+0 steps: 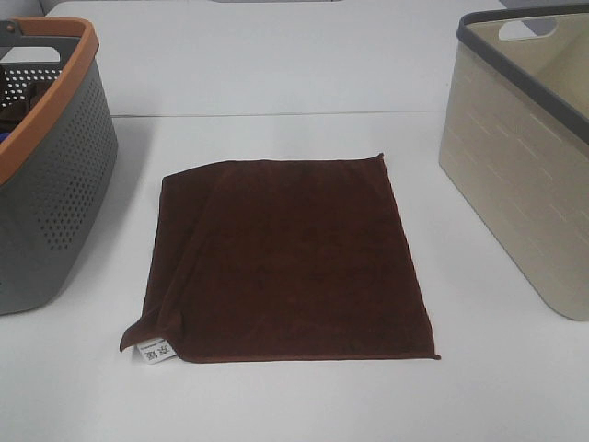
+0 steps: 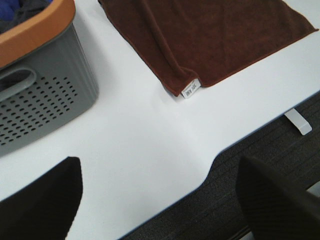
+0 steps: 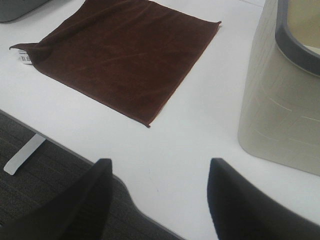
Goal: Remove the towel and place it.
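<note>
The dark brown towel [image 1: 290, 258] lies flat on the white table [image 1: 294, 101] between two baskets, its left edge folded over and its small white label [image 1: 155, 354] at the near left corner. It also shows in the left wrist view [image 2: 210, 35] and the right wrist view [image 3: 125, 55]. My left gripper [image 2: 160, 200] is open and empty over the table's front edge, apart from the towel. My right gripper [image 3: 160, 200] is open and empty over the front edge too. Neither gripper shows in the exterior high view.
A grey perforated basket with an orange rim [image 1: 51, 157] stands at the left with dark items inside. A beige basket with a dark grey rim [image 1: 525, 175] stands at the right. Dark floor lies beyond the table's front edge [image 2: 280, 150].
</note>
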Available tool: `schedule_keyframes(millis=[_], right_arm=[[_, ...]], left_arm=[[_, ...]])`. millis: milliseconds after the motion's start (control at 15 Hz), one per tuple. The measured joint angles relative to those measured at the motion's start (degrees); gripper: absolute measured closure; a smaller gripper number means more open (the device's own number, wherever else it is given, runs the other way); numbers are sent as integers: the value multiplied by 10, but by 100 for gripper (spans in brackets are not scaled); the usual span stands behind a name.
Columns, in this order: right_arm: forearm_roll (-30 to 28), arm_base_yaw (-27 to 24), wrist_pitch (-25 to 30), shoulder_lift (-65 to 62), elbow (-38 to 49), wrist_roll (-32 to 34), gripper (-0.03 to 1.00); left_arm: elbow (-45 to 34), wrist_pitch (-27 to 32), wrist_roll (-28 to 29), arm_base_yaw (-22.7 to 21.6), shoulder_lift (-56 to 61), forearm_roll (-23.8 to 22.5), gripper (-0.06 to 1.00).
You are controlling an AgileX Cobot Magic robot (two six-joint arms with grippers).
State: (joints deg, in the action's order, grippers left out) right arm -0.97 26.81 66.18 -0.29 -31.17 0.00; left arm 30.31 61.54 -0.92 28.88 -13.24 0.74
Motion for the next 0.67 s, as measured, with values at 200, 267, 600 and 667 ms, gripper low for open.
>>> schedule_keyframes(millis=[200,267,600,667], right_arm=[[1,0,-39,0,19,-15,41],[1,0,-45,0,23,-15,41],[2,0,-49,0,23,-15,41],[2,0,-49,0,23,-15,41]], left_arm=[[-17,-12,-1,0,0,20,15],[-17,-13,-2,0,0,19,15],[-17,-13,-2,0,0,15,15],[-17,-13,-2,0,0,15,15]])
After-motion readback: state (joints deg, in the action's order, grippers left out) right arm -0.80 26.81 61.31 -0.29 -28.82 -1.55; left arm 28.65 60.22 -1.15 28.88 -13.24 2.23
